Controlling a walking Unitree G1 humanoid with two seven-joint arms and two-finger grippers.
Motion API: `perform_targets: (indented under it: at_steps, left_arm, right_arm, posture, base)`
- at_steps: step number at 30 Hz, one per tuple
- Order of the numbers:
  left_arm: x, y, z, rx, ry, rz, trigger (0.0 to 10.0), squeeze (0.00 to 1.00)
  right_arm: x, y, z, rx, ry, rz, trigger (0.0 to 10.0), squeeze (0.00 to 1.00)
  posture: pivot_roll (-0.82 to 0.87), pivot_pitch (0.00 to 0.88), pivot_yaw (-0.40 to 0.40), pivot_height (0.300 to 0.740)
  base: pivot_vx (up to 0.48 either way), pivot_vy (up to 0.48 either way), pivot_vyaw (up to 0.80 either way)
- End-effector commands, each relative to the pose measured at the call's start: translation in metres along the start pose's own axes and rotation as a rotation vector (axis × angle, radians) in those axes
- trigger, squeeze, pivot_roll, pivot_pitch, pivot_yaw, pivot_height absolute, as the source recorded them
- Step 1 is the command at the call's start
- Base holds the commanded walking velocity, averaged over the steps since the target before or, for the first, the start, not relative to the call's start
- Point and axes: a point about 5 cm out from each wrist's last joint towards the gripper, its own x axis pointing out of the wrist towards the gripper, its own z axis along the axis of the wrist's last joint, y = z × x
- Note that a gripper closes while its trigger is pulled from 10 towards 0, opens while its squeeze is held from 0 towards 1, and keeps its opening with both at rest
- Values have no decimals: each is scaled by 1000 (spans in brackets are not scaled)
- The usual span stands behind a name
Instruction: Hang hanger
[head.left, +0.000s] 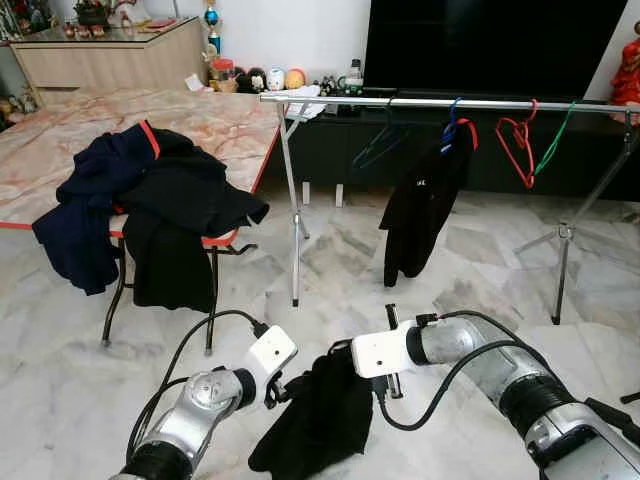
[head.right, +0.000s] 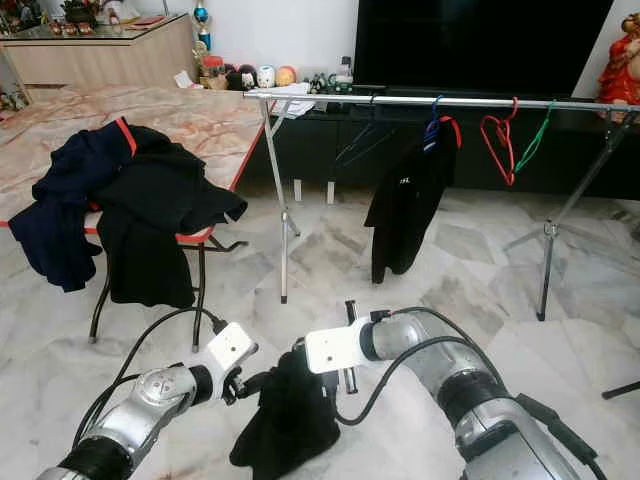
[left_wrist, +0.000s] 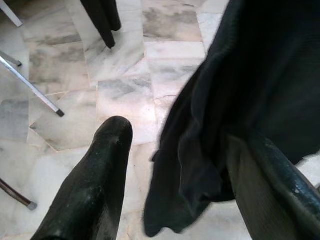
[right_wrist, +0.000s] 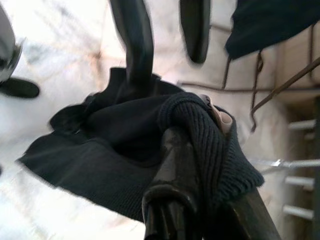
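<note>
A black garment hangs low in front of me, between my two grippers and just above the floor. My right gripper is shut on its ribbed collar. My left gripper is open at the garment's left edge. The cloth drapes over one of its fingers, and the other finger is bare. The silver rack rail runs across the room ahead. On it hang a black shirt, a dark hanger, a red hanger and a green hanger.
On my left a marble-topped table carries a pile of dark clothes that spills over its front edge. The rack's legs stand on the marble floor. A TV and a low cabinet are behind the rack.
</note>
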Motion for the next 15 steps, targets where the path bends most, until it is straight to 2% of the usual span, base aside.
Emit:
perform_targets:
  at_steps: [1,7,15]
  left_arm:
    - [0,1,-1,-12,-3,-3,10000,0]
    - [0,-1,-7,-27,20,-55,10000,0]
    - [0,-1,-10,-30,31,-64,10000,0]
  right_arm:
    - [-4,-12,11,-22,-59,-42,10000,0]
    - [-6,-19,19,-41,-90,-74,10000,0]
    - [-8,-24,28,-59,-130,-80,10000,0]
  posture:
    - [24,16,-3,740]
    - [22,16,-3,740]
    - [22,14,-3,740]
  base:
    - [0,0,0]
    - [0,0,0]
    - [0,0,0]
